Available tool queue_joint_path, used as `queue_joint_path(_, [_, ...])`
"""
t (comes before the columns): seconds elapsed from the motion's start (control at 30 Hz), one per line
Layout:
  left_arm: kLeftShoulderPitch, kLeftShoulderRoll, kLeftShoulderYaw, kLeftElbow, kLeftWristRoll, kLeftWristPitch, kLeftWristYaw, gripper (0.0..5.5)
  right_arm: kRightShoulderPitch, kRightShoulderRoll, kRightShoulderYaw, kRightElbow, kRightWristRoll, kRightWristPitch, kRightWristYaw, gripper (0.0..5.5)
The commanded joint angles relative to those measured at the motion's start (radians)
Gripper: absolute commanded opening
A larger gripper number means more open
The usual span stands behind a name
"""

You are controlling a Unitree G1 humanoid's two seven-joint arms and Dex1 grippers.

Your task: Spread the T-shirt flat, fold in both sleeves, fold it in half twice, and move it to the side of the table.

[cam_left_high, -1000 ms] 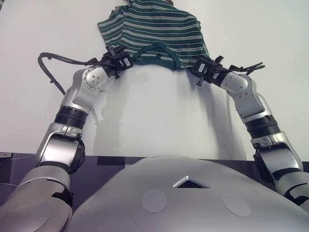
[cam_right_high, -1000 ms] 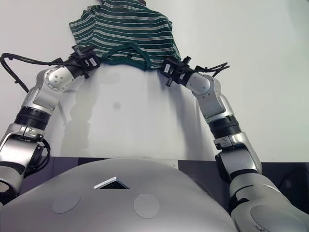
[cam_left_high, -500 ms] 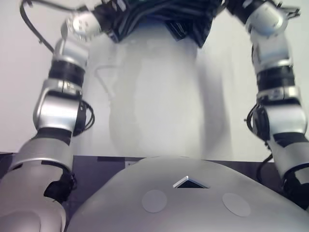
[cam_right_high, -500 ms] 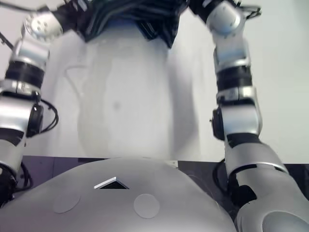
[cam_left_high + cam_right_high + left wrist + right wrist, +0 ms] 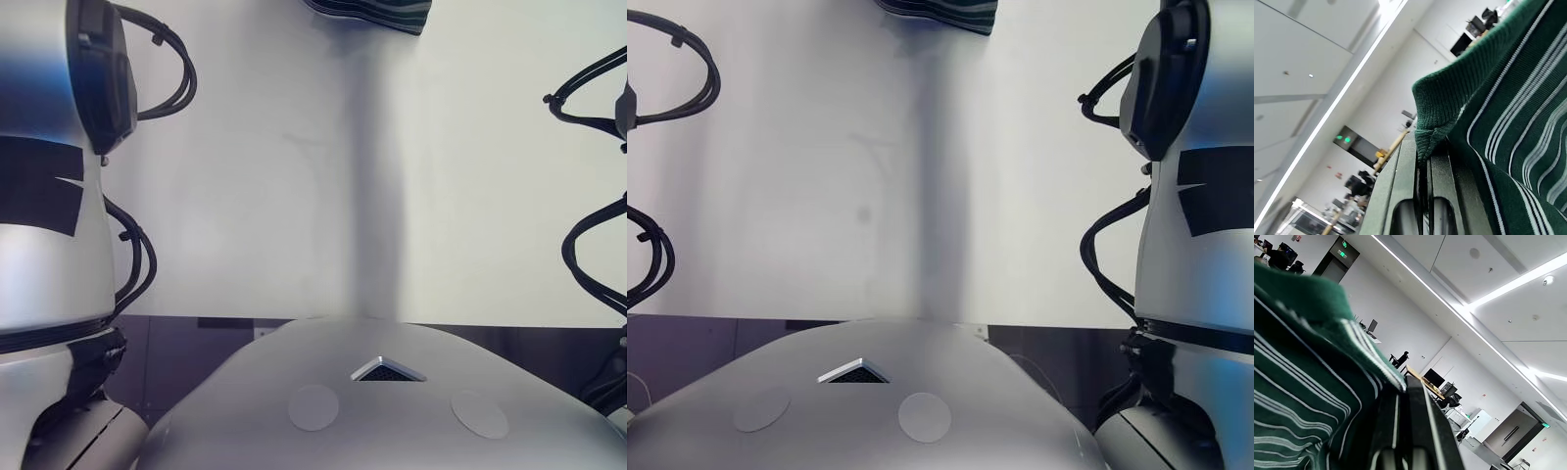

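The green T-shirt with white stripes hangs in the air, and its lower edge (image 5: 377,14) shows at the top of the head views above the white table (image 5: 294,196). In the left wrist view my left gripper (image 5: 1422,186) is shut on the T-shirt's ribbed green edge (image 5: 1435,117), the striped cloth (image 5: 1518,147) draping beside it. In the right wrist view my right gripper (image 5: 1400,431) is shut on another green edge of the T-shirt (image 5: 1312,372). Both arms are raised high, with the left upper arm (image 5: 59,166) and right upper arm (image 5: 1200,166) close to the head camera.
The white table's near edge (image 5: 294,319) runs across the head views, with its surface bare beneath the hanging cloth. Black cables (image 5: 598,176) loop beside the arms. The wrist views look up at a ceiling with strip lights (image 5: 1508,289).
Both arms have lifted the T-shirt off the table and high above it. The grippers have risen out of the head views, and only the shirt's bottom edge remains in sight.
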Motion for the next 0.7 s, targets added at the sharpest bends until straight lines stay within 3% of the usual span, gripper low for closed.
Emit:
queue_joint_path(0.03, [-0.017, 0.024, 0.033, 0.008, -0.022, 0.003, -0.159, 0.07, -0.017, -0.048, 0.017, 0.004, -0.029, -0.047, 0.122, 0.0])
queue_joint_path(0.1, [0.015, 0.032, 0.063, -0.001, -0.065, 0.002, -0.344, 0.07, 0.018, -0.076, 0.029, -0.01, -0.034, -0.094, 0.259, 0.0])
queue_joint_path(0.2, [0.09, 0.101, 0.087, -0.072, -0.159, -0.034, -0.837, 0.07, 0.09, -0.162, 0.021, -0.095, 0.039, -0.184, 0.646, 0.0])
queue_joint_path(0.27, [0.152, 0.173, 0.086, -0.188, -0.233, 0.004, -1.165, 0.07, 0.171, -0.232, 0.016, -0.257, 0.141, -0.148, 0.969, 0.0])
queue_joint_path(0.33, [0.262, 0.265, 0.042, -0.423, -0.336, 0.142, -1.366, 0.07, 0.317, -0.311, 0.037, -0.564, 0.272, 0.024, 1.23, 0.0])
queue_joint_path(0.43, [0.551, 0.51, -0.134, -1.036, -0.664, 0.439, -1.417, 0.07, 0.622, -0.557, 0.156, -1.125, 0.54, 0.331, 1.395, 0.0])
queue_joint_path(0.53, [0.806, 0.589, -0.152, -1.457, -0.773, 0.598, -1.417, 0.07, 0.95, -0.822, 0.259, -1.478, 0.677, 0.389, 1.403, 0.0])
queue_joint_path(0.7, [1.277, 0.609, -0.283, -1.683, -0.405, 0.517, -1.26, 0.07, 1.44, -0.85, 0.296, -1.667, 0.369, 0.285, 1.327, 0.0])
